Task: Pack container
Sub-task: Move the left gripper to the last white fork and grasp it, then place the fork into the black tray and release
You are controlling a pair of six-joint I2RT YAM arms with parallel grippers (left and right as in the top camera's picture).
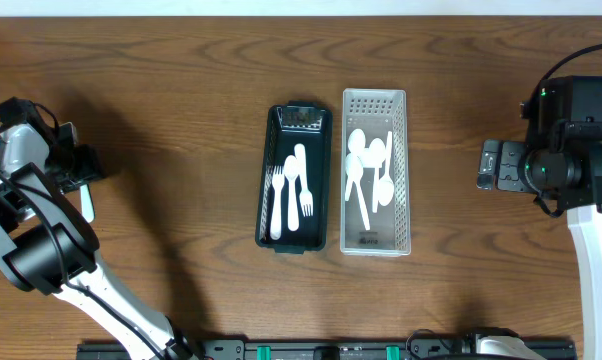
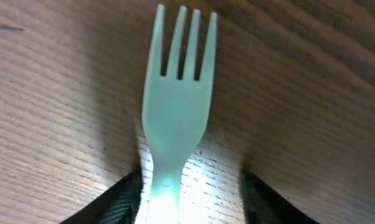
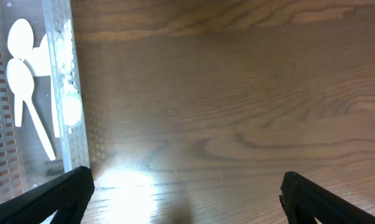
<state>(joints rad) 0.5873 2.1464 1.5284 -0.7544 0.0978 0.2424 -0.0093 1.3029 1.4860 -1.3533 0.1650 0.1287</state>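
A white plastic fork [image 2: 175,118] lies flat on the wooden table, tines pointing away; in the overhead view it shows at the far left [image 1: 87,205]. My left gripper [image 2: 190,208] is open, its fingers low on either side of the fork's handle, and it shows in the overhead view [image 1: 84,178]. A black tray [image 1: 264,180] holds two white forks [image 1: 291,185] and a white spoon. Beside it on the right, a clear perforated container [image 1: 403,170] holds several white spoons [image 1: 366,165]. My right gripper [image 3: 187,199] is open and empty over bare table right of the clear container [image 3: 66,93], seen overhead too [image 1: 486,165].
The two trays stand side by side at the table's middle. The left arm's body [image 1: 41,250] stretches along the left edge, the right arm [image 1: 591,200] along the right edge. A dark rail [image 1: 311,350] runs along the front edge.
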